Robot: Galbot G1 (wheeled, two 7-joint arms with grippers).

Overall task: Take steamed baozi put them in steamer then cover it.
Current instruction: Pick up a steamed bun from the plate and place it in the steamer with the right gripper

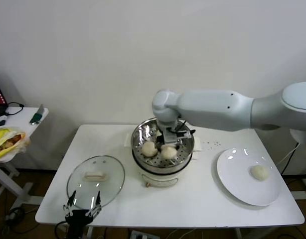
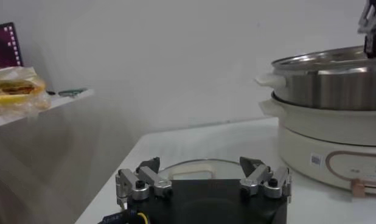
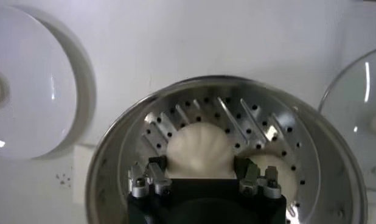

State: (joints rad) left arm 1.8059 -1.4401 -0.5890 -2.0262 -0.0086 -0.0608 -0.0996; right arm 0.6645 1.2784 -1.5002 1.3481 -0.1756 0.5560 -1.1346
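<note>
R gripper over steamer, baozi between fingers

White desk, white plate at its right. Small side table far left with yellow food bag, black cable.

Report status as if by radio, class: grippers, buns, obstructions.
Right gripper astride a cream-white bun inside the shiny steel steamer. Left gripper open, parked beside the glass lid. One bun on the white plate. Nothing obstructing.
</note>
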